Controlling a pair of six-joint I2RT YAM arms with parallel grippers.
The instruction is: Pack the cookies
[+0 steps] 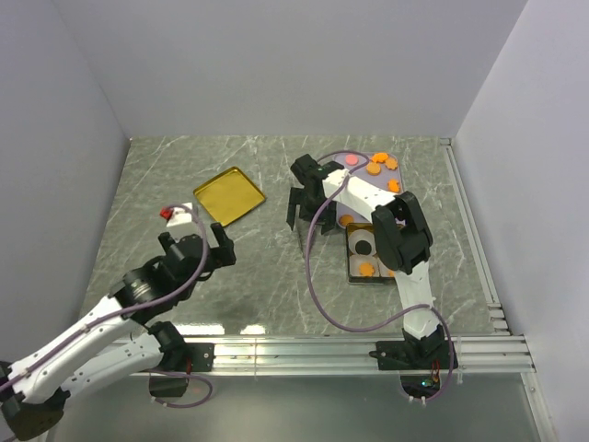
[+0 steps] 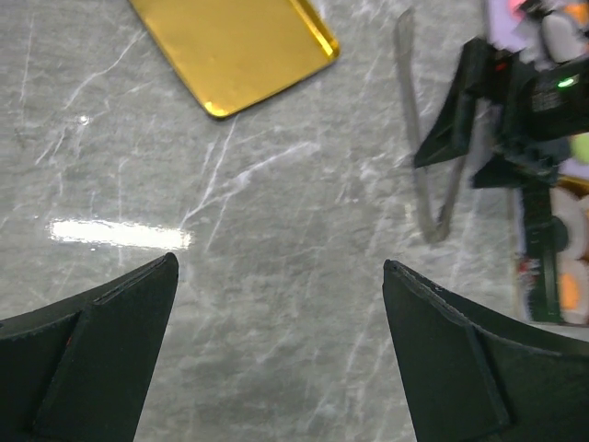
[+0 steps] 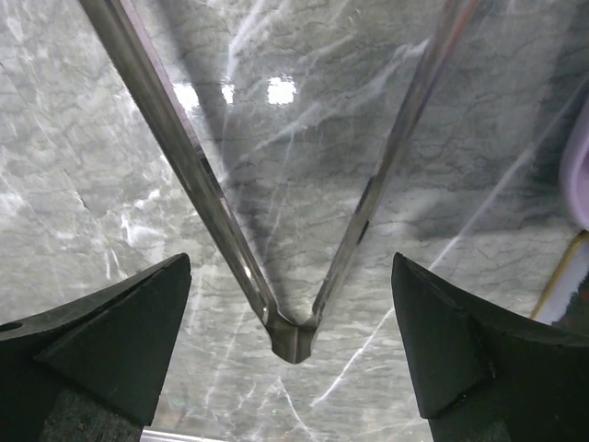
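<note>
Lying flat mid-way across the bench (image 1: 258, 276), steel tongs (image 3: 293, 339) are straddled, ungripped, by the right gripper (image 3: 290, 262), jaws wide; left gripper (image 2: 279, 265) likewise wide, empty, held clear.

This is a robotics lab test cell. Plain pale grey partition walls (image 1: 276, 64) box in a grey-green marble-patterned tabletop (image 1: 248, 285) on three sides. Ribbed aluminium rails (image 1: 304, 348) run along its near edge. A white-and-black left robot arm (image 1: 83, 350) and a white-and-black right robot arm (image 1: 416, 299) are bolted there, trailing exposed lilac cables (image 1: 313, 276). Even overhead lighting glares off the polished tabletop, as the left wrist view shows.
</note>
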